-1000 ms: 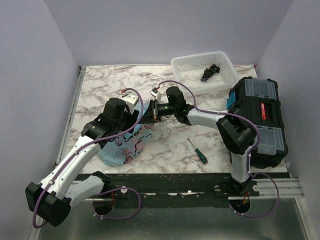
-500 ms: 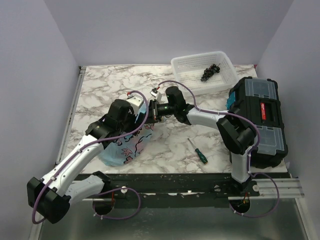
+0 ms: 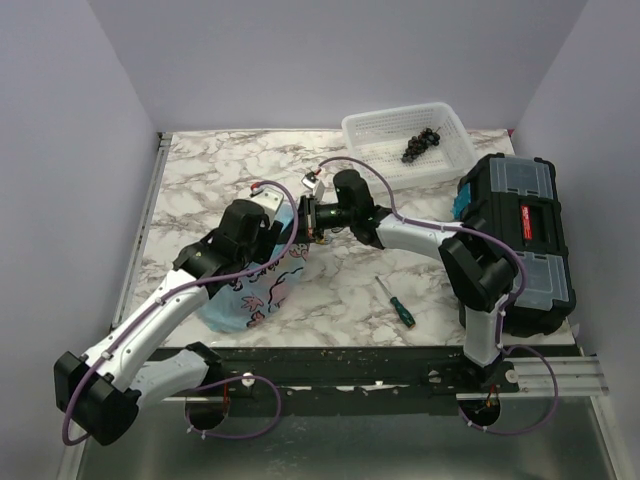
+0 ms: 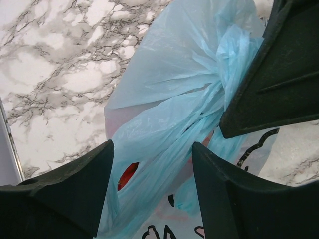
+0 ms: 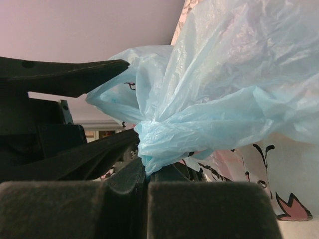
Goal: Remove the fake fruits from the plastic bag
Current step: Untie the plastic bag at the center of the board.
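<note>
The right end effector (image 5: pixel 146 174) is clenched on a gathered twist of the plastic bag (image 5: pixel 224 89), with pale blue film bunched above its pressed fingers. Its wrist lies level and points toward the left edge of the surface (image 3: pixel 200 170). The forearm reaches there from a raised elbow over the near right corner. The left end effector (image 4: pixel 152 149) is released, its fingers spread either side of the bag's neck. It tilts down from a forearm rising off the near left corner. One red piece of the fake fruits (image 4: pixel 128 176) shows through the film. The bag's body rests by the near edge, left of centre.
</note>
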`<state>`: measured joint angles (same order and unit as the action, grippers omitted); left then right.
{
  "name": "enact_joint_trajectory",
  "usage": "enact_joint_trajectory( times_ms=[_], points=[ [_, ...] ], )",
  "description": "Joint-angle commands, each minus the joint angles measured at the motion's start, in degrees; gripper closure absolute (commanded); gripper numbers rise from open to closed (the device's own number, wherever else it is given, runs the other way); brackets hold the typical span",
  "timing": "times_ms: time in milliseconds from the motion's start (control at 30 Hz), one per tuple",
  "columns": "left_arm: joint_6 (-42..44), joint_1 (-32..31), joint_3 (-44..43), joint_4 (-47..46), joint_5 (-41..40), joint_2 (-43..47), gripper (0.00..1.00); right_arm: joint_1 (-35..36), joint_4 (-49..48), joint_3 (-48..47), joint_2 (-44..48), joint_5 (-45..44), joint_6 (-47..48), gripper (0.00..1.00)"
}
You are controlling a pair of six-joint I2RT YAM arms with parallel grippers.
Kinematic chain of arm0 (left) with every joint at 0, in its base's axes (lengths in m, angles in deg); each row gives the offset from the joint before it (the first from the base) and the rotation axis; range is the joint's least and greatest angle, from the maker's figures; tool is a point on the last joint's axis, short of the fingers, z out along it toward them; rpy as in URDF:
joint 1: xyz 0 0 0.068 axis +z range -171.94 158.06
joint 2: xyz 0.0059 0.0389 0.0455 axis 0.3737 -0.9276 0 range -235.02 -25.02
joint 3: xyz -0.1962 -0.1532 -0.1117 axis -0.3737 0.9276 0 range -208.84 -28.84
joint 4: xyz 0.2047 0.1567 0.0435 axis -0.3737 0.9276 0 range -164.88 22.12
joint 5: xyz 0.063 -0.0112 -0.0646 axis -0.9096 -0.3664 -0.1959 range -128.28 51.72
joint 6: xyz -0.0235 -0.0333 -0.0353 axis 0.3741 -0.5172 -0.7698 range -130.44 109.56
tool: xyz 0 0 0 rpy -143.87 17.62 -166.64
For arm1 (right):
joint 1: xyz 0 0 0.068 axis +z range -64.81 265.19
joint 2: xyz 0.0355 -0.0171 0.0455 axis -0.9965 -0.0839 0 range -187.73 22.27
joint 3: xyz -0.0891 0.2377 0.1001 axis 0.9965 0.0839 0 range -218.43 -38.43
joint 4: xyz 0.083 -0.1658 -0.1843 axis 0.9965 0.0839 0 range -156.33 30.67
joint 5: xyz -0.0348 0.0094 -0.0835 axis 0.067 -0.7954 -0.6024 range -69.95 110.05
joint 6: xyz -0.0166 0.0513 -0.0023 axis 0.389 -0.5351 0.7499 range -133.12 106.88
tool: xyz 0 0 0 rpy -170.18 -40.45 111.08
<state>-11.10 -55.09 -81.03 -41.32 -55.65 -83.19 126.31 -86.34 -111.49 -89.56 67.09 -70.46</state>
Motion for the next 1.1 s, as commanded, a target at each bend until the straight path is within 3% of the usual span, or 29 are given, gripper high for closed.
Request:
enact_joint_trajectory(
  times_ms=[0,233,367,567,867,1067],
  points=[
    [0.15,-0.30,-0.67,1.27,-3.67,-1.80,0.36,-0.14,0.08,-0.14,2.84,-0.99,-0.15,0.99],
    [-0.26,-0.28,-0.73,1.79,-3.85,-1.54,0.39,-0.08,0.76,-0.76,3.55,-1.47,-0.12,0.99],
    [-0.65,-0.31,-0.77,1.03,-6.06,0.88,0.63,-0.08,0.69,-0.68,3.00,-1.52,-0.16,0.99],
    [-1.06,-0.28,1.51,-2.38,-5.36,10.81,0.72,-0.09,-0.98,-0.93,1.82,-0.35,-2.29,0.99],
    [-8.38,-0.28,0.58,3.00,-9.38,24.25,0.89,-0.19,-3.05,-5.11,-0.80,1.20,-4.70,0.98],
    [-11.39,-0.22,8.19,-1.14,-8.95,40.49,1.00,-0.80,0.15,-11.59,-4.17,1.81,-4.36,0.90]
  ],
)
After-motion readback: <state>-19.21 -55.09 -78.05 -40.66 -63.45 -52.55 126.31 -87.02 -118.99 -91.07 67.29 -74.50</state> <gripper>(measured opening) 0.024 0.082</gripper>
